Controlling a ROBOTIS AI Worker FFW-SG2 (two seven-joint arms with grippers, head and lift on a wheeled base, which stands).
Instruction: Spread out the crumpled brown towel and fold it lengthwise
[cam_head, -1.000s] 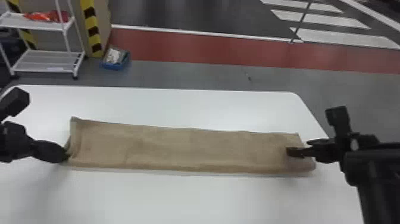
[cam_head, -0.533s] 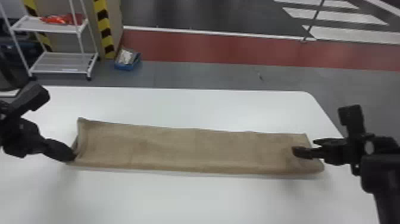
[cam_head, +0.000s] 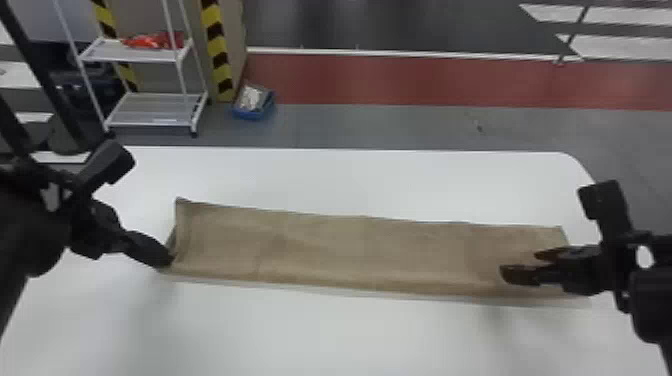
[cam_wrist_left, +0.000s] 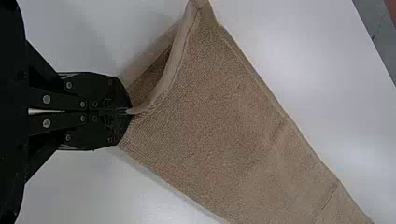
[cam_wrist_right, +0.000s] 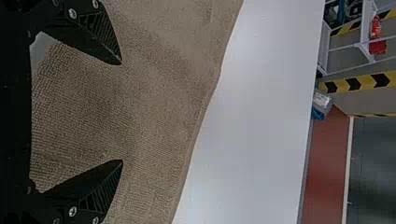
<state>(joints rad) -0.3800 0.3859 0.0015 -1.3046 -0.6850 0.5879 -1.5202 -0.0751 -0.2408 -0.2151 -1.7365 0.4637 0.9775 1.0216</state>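
Pressed together, the fingers of the left gripper (cam_head: 168, 260) pinch and partly hide one end of the brown towel (cam_head: 370, 250). Spread wide, those of the right gripper (cam_head: 520, 264) are over its other end; contact is unclear. One towel, a long strip, lies on one white table (cam_head: 350, 340), cut off nearest the robot.

A white rack (cam_head: 150, 107) stands near a blue bin (cam_head: 250, 114).
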